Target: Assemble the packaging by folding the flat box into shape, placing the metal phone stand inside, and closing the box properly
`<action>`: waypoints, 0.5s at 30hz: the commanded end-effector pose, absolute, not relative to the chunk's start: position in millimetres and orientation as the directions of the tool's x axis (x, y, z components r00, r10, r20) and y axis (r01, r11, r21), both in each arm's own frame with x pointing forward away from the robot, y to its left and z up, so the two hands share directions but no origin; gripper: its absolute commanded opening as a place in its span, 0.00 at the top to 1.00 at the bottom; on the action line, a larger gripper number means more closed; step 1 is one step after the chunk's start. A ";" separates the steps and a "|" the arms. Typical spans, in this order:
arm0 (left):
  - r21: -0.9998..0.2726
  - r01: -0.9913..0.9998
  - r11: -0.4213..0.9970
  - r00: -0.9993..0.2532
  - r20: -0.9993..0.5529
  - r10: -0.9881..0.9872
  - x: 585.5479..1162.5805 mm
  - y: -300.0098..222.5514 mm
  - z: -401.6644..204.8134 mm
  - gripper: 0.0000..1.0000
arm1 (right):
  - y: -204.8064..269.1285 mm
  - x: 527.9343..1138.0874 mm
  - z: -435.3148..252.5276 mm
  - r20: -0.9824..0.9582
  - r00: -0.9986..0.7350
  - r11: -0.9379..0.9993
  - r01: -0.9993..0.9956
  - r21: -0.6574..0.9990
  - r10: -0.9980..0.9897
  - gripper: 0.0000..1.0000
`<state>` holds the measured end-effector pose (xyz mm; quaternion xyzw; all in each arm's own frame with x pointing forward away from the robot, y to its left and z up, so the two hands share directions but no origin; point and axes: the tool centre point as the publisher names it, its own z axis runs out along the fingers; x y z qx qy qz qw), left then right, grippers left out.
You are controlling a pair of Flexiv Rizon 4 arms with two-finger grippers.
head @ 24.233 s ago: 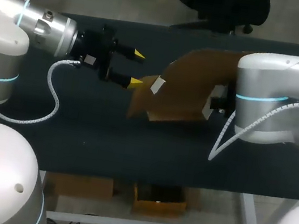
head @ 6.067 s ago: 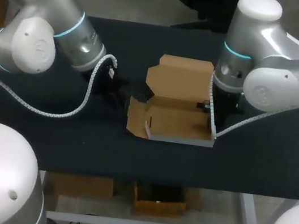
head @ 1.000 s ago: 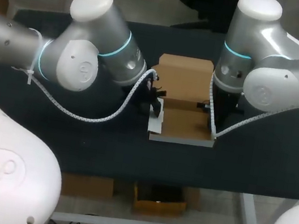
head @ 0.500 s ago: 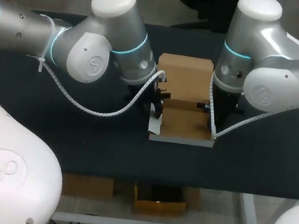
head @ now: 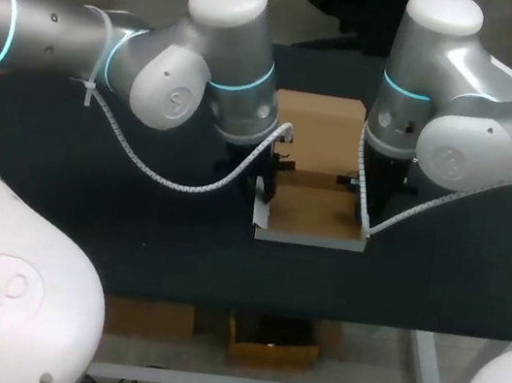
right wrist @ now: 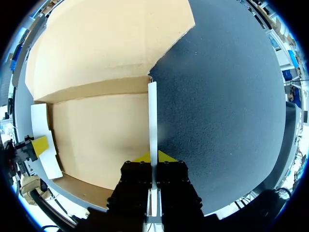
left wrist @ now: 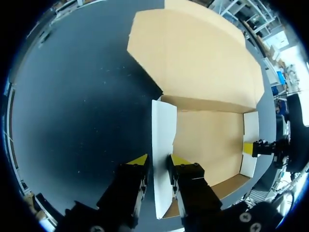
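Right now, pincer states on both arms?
Left pincer: open, astride the left wall.
Right pincer: closed on the right wall.

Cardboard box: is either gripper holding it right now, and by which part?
The right gripper is shut on the right side wall of the cardboard box. The left gripper straddles the left side wall; whether it grips cannot be told.

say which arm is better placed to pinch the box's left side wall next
Left. The left gripper has the left wall between its open fingers, while the right gripper is shut on the opposite wall, across the box.
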<state>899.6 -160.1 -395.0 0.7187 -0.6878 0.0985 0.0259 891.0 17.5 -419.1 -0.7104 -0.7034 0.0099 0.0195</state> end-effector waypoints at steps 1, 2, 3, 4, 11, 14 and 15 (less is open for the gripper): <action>-0.092 -0.994 -0.054 0.047 0.069 -0.996 902.1 -160.5 -397.1 0.75 | 17.5 892.0 -418.8 0.011 0.009 -0.008 0.999 -0.048 1.000 1.00; -0.092 -0.994 -0.054 0.048 0.059 -0.997 902.2 -159.9 -397.6 0.75 | 17.5 892.0 -418.8 0.011 0.009 -0.008 0.999 -0.048 1.000 1.00; -0.090 -0.994 -0.056 0.052 0.050 -0.997 902.3 -159.2 -398.1 0.75 | 17.5 892.0 -418.8 0.011 0.009 -0.008 0.999 -0.048 1.000 1.00; -0.089 -0.994 -0.057 0.053 0.045 -0.998 902.5 -158.3 -398.6 0.75 | 17.5 892.0 -418.8 0.011 0.009 -0.008 0.999 -0.048 1.000 1.00; -0.086 -0.994 -0.065 0.064 0.015 -0.998 902.5 -153.7 -399.8 0.82 | 17.5 892.0 -418.8 0.011 0.009 -0.008 0.999 -0.048 1.000 1.00; -0.084 -0.994 -0.065 0.065 0.002 -0.998 902.0 -153.4 -400.4 0.81 | 17.5 892.0 -418.8 0.011 0.009 -0.008 0.999 -0.048 1.000 1.00; -0.085 -0.994 -0.065 0.066 -0.003 -0.998 901.8 -153.3 -400.5 0.81 | 17.5 892.0 -418.8 0.011 0.009 -0.008 0.999 -0.048 1.000 1.00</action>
